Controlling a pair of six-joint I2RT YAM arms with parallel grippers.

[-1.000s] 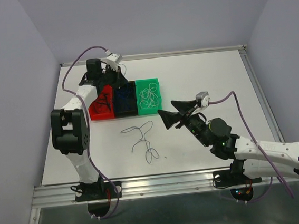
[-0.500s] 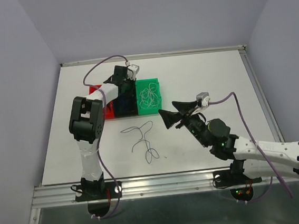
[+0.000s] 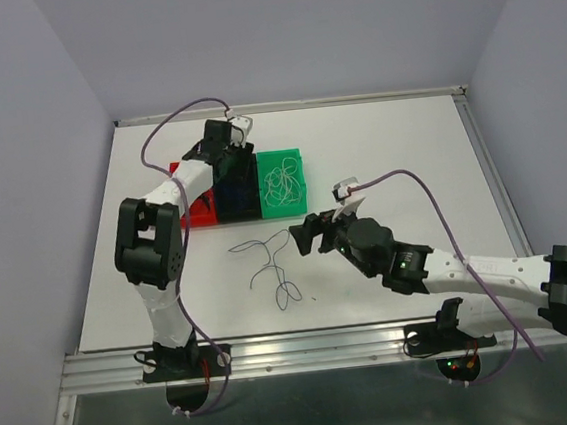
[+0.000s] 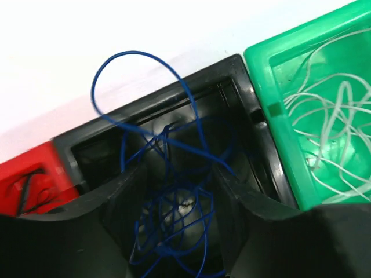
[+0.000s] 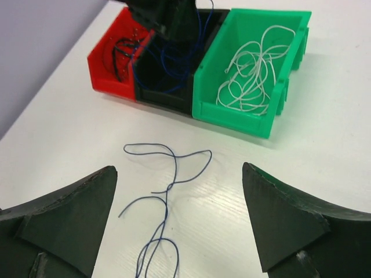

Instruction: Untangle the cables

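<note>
Both arms repositioned.
Right gripper [image 3: 308, 234] swung down and left, so the loose blue cable [image 5: 168, 191] is now just ahead of its wide-open jaws. Left gripper [image 4: 177, 194] moved down over the black bin [image 4: 235, 81].

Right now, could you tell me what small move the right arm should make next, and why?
Probably lower the right end effector onto the loose blue cable: its jaws stand open just above that cable, which lies alone on the table.
</note>
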